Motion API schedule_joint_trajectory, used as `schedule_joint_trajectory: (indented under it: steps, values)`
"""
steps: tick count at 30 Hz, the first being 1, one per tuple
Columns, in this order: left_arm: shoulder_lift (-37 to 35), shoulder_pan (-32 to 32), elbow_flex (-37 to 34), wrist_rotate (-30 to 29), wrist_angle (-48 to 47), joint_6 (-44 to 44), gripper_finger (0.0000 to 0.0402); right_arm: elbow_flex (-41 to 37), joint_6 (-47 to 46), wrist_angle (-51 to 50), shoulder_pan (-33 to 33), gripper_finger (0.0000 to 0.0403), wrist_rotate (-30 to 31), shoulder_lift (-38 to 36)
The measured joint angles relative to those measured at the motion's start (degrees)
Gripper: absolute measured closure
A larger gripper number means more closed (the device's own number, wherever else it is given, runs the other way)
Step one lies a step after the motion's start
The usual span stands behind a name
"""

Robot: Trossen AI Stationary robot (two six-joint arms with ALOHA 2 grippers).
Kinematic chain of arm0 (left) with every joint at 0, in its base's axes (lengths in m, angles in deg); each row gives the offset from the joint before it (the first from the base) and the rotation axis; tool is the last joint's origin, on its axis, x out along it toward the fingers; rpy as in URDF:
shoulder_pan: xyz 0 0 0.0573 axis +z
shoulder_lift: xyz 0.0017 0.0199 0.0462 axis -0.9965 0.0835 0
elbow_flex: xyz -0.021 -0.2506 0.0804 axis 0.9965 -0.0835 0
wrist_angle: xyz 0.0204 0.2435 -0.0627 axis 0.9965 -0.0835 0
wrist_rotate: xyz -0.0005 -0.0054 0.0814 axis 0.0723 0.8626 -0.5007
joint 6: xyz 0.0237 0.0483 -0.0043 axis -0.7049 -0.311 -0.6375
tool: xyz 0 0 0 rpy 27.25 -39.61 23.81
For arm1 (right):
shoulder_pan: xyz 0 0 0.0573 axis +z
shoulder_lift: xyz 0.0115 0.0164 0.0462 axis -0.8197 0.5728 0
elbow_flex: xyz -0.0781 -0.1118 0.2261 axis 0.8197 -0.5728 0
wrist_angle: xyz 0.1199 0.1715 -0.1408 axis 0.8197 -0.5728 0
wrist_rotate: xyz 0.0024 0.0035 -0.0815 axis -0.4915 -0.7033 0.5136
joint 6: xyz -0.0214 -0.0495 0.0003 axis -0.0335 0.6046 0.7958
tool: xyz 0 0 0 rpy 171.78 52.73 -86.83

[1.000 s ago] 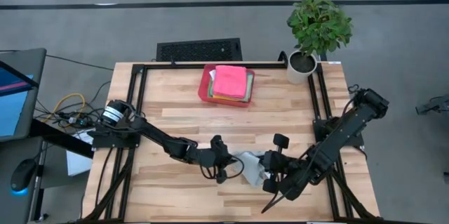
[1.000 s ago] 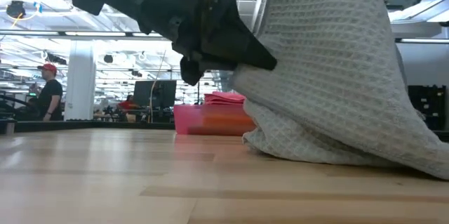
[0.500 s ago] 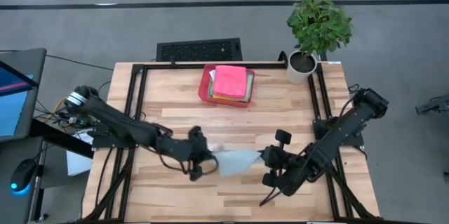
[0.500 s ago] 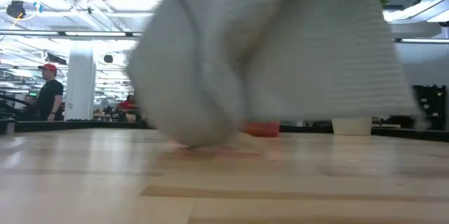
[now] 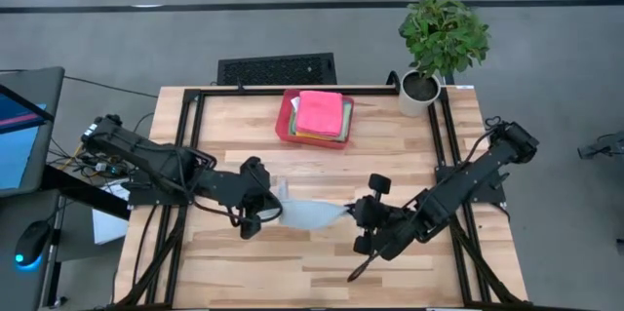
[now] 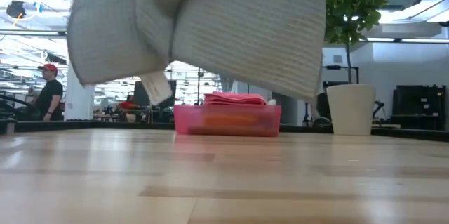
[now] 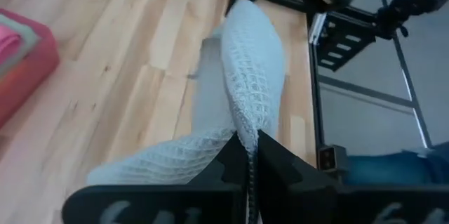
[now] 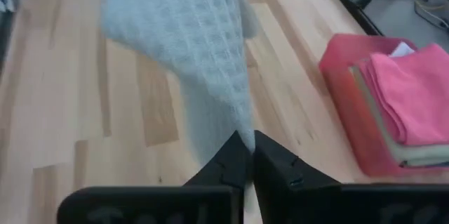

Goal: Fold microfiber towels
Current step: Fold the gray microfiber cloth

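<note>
A light grey waffle-weave towel [image 5: 312, 215] hangs in the air between my two grippers, over the near middle of the table; in the low view the towel [image 6: 224, 27] is clear of the wood, with a small tag [image 6: 160, 88] dangling from it. My left gripper [image 5: 265, 206] is shut on its left end and my right gripper [image 5: 357, 212] on its right end. More folded towels, a pink one [image 5: 320, 112] on top, lie in the red tray [image 5: 285, 121] at the far middle. My left gripper [image 7: 249, 147] pinches a gathered edge of the towel [image 7: 242, 127] between its two fingers, slanting down from the table's left. The cloth runs away from the fingers toward the other arm, clear of the table. My right gripper [image 8: 245, 143] pinches the towel's opposite edge [image 8: 237, 122] between its two fingers, slanting down from the table's right. The cloth rises and spreads out beyond the fingers, lifted clear of the table.
A potted plant [image 5: 441, 43] stands at the far right corner. A black grille [image 5: 276, 67] sits beyond the far edge. Black frame rails [image 5: 193, 136] run along the table's sides. A person [image 6: 49, 92] stands far off in the room.
My left gripper has risen and drawn back toward the table's left edge with its end of the towel. The towel, its lower part draped on the table a second ago, is now lifted clear and stretched out between both grippers. My right gripper has shifted a little toward the left.
</note>
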Motion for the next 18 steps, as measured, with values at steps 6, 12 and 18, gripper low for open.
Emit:
schedule_joint_trajectory:
  steps: [6,12,18]
  values:
    - [0.01,-0.13,3.07,3.75,-4.43,4.38,0.0401,0.00,-1.22,-1.47,-1.54,0.0377,-0.36,-0.02]
    - [0.09,-0.09,3.13,8.73,-4.12,10.42,0.0401,0.42,-3.10,-1.44,-1.26,0.0387,-3.51,-0.02]
    - [0.09,-0.08,3.17,14.61,-3.73,14.17,0.0401,5.18,1.02,-4.47,1.38,0.0390,-8.86,-0.02]
